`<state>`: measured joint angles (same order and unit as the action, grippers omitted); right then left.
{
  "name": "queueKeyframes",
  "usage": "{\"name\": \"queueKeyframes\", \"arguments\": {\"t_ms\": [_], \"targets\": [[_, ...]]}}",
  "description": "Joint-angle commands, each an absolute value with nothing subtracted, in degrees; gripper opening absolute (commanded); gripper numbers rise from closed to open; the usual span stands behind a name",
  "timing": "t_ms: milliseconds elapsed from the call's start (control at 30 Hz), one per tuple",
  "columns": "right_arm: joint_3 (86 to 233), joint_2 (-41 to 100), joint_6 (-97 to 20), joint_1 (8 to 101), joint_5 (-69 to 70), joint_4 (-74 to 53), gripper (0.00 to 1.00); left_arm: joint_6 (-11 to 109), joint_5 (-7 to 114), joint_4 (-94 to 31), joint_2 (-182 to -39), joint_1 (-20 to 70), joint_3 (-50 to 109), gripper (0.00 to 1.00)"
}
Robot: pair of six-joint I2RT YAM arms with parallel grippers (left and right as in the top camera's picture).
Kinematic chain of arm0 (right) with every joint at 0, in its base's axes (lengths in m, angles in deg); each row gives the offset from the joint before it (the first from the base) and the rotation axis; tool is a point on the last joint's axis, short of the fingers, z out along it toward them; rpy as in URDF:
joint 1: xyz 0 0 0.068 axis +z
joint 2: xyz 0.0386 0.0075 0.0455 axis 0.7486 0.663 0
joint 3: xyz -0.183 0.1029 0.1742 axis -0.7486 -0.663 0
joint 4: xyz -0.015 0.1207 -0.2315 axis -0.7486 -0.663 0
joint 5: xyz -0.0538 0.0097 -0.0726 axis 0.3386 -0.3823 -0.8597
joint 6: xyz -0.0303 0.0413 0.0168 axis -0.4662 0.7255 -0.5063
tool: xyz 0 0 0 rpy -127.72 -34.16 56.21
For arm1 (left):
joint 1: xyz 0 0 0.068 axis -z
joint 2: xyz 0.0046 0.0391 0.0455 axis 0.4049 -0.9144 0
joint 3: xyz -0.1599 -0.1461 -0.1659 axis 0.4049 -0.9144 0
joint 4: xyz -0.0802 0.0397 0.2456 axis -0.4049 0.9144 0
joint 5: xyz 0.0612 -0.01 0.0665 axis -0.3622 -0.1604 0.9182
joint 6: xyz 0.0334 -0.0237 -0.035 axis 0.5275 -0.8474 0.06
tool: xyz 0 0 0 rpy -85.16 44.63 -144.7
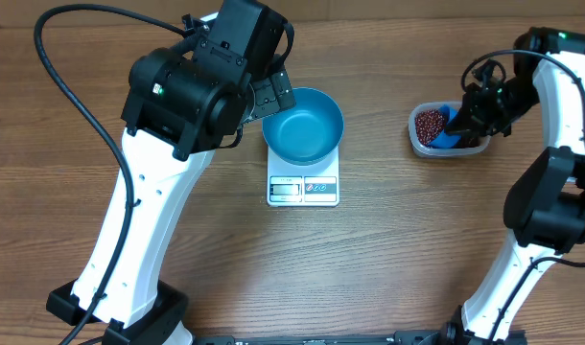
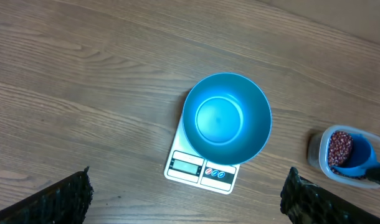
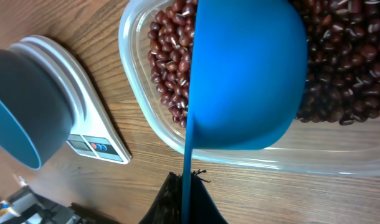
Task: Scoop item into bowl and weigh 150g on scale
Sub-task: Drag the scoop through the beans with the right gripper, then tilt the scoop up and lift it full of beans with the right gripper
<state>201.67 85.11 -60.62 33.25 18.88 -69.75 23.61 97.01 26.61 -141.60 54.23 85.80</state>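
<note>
My left tool (image 2: 187, 194) hangs above the desk (image 2: 84, 74) with its two fingers (image 2: 65, 199) spread wide and nothing between them. In its wrist view they show only at the lower left and lower right corners. Below it, near the middle of the overhead view, the teal bowl (image 1: 303, 123) stands on the white scale (image 1: 303, 189). It covers the upper part of the scale, and the display and the buttons are visible along the lower edge.

My right tool (image 3: 185, 202) is closed narrow on the thin handle of the blue scoop (image 3: 246, 74), at the bottom of its wrist view. The cup of the scoop is down inside the clear tub (image 3: 137, 112), touching the red-brown beans (image 3: 168, 68) that lie in the tub beside it. I see the cup mostly from its back side, so I cannot tell if beans are in it. In the overhead view the tub stands at the upper right, on the desk, well apart from the scale.
</note>
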Motion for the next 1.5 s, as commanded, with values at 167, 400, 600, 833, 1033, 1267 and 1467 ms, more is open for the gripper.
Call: {"name": "queueKeyframes", "arguments": {"t_ms": [167,400,600,833,1033,1267,1467], "targets": [[201.3,86.3,-67.6,30.3,24.1,-72.6,0.04,24.7,98.2,26.7,-142.4,54.3,86.1,0.99],[200.2,86.8,-67.6,30.2,24.1,-71.9,0.04,24.7,98.2,26.7,-142.4,54.3,86.1,1.0],[195.1,86.9,-67.4,30.1,24.4,-69.4,0.04,24.7,98.2,26.7,-142.4,54.3,86.1,1.0],[190.5,86.9,-67.7,30.1,26.0,-67.1,0.04,24.7,98.2,26.7,-142.4,54.3,86.1,1.0],[190.5,86.9,-67.6,30.1,26.0,-67.1,0.04,24.7,98.2,26.7,-142.4,54.3,86.1,0.99],[190.5,86.9,-68.1,30.1,28.7,-67.1,0.04,24.7,98.2,26.7,-142.4,54.3,86.1,0.99],[190.5,86.9,-69.4,30.1,33.2,-67.2,0.04,24.7,98.2,26.7,-142.4,54.3,86.1,0.99]]}}
